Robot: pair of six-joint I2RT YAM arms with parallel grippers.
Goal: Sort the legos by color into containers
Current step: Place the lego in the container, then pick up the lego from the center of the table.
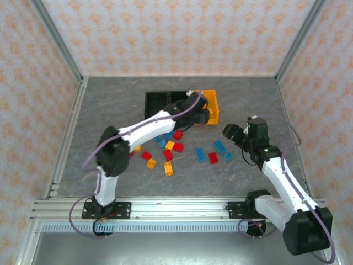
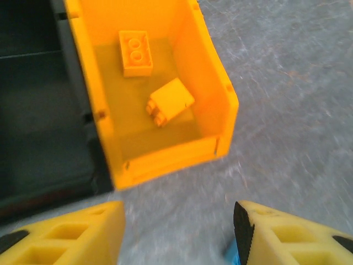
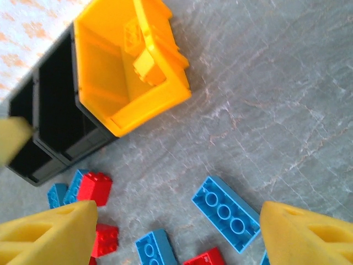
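Observation:
The containers stand in a row at the back: two black bins [image 1: 160, 102] and an orange-yellow bin [image 1: 213, 108]. Two orange-yellow bricks [image 2: 135, 52] [image 2: 170, 101] lie in the orange-yellow bin [image 2: 165, 157]. My left gripper [image 1: 202, 116] hovers at that bin's near wall, open and empty [image 2: 179, 232]. Loose legos lie mid-table: red [image 1: 177, 147], blue [image 1: 201, 154] and orange-yellow [image 1: 168, 169]. My right gripper [image 1: 231, 132] hangs open over an upside-down blue brick [image 3: 226, 212], nothing between its fingers [image 3: 179, 237]. Red bricks [image 3: 95, 187] lie to its left.
Patterned walls with metal posts [image 1: 289, 49] close in the grey table [image 1: 110, 110] on three sides. Both black bins [image 3: 55, 110] look empty. A blue brick's edge [image 2: 231, 256] shows beside my left gripper's right finger. Bare table lies right of the orange-yellow bin.

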